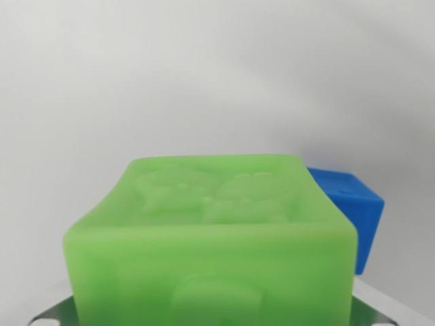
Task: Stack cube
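The green cube (217, 238) fills the wrist view's lower half, metal fingertips (54, 314) showing at either side, so it looks clamped for carrying. The blue cube (350, 210) sits just behind on the white surface (136, 81), likely the stacking base.

We see only bare, silvery metal gripper fingertips (51, 314) at the bottom corners, flat and shiny.

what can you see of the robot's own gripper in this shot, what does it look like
Very little. Only two slivers of grey, shiny metal show at the bottom edge, one at the wrist view's left and one at its right, beside the green cube. No cables, markings or arm body are visible.
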